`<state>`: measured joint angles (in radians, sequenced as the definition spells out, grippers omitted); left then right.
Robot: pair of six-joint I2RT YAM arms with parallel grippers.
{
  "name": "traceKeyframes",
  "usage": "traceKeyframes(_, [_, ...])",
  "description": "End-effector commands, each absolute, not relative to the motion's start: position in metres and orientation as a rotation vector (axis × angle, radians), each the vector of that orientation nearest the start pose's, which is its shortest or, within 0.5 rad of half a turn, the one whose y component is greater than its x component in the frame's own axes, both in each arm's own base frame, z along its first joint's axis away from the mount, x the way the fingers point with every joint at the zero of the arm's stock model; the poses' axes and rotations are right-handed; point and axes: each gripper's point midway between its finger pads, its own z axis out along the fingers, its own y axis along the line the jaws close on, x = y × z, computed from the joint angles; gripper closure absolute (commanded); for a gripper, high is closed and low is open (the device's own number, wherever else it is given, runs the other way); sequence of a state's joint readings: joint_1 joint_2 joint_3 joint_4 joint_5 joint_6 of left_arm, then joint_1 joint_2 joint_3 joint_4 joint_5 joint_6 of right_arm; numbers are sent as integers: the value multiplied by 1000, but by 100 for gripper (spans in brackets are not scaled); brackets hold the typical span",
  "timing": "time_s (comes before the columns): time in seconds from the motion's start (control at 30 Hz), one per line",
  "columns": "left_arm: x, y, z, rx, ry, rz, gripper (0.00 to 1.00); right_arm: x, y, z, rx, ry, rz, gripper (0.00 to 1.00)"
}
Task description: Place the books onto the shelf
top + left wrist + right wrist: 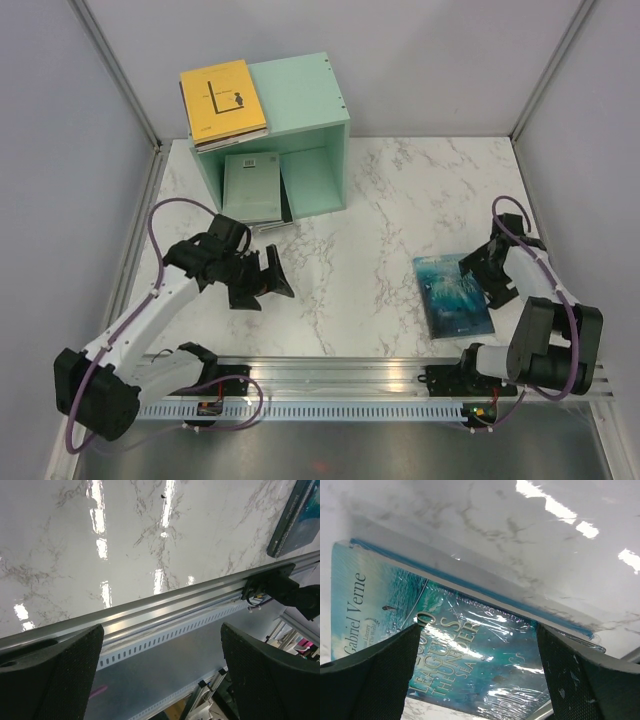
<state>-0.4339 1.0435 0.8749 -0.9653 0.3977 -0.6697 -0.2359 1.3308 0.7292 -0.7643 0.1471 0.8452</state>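
The mint-green shelf stands at the back left, its open side toward me. A yellow-orange book tops a small stack on the shelf's roof. A pale mint book lies on other books in the opening, sticking out at the front. A teal-blue book lies flat on the marble at the right; its corner also shows in the left wrist view. My right gripper hovers open over that book's right edge. My left gripper hangs open and empty in front of the shelf.
The marble table is fenced by grey walls at the back and both sides. A metal rail with the arm bases runs along the near edge.
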Motion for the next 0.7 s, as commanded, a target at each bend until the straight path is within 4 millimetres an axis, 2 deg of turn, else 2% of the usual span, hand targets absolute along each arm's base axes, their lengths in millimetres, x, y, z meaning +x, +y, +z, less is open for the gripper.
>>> traceKeyframes(0.0, [183,-185,143,-261,2792,-840,0,231,61,6,1581,2564,512,2])
traceKeyframes(0.1, [193,-193,142,-267,2791,-843,0,234,88,22,1539,2560,632,3])
traceKeyframes(0.17, [199,-199,136,-272,2803,-840,0,230,114,34,1460,2602,727,2])
traceKeyframes(0.2, [200,-206,135,-246,2800,-853,0,232,121,39,1482,2587,765,3])
traceKeyframes(0.27, [203,-213,124,-240,2834,-836,0,236,143,54,1436,2553,933,3])
traceKeyframes(0.3, [201,-222,121,-203,2838,-841,0,246,160,67,1407,2502,1042,4])
traceKeyframes(0.37, [203,-233,112,-190,2866,-829,0,252,182,86,1296,2483,1206,5])
traceKeyframes(0.4, [202,-242,109,-158,2869,-839,0,251,184,90,1210,2516,1202,7])
traceKeyframes(0.43, [205,-247,110,-157,2862,-838,0,261,183,104,1118,2513,1194,7])
traceKeyframes(0.47, [204,-253,104,-143,2884,-827,0,257,173,100,1125,2561,1082,7])
traceKeyframes(0.5, [208,-257,106,-141,2872,-826,0,266,166,114,983,2556,1016,6])
traceKeyframes(0.67, [233,-259,107,-137,2815,-750,0,275,117,114,918,2580,744,6])
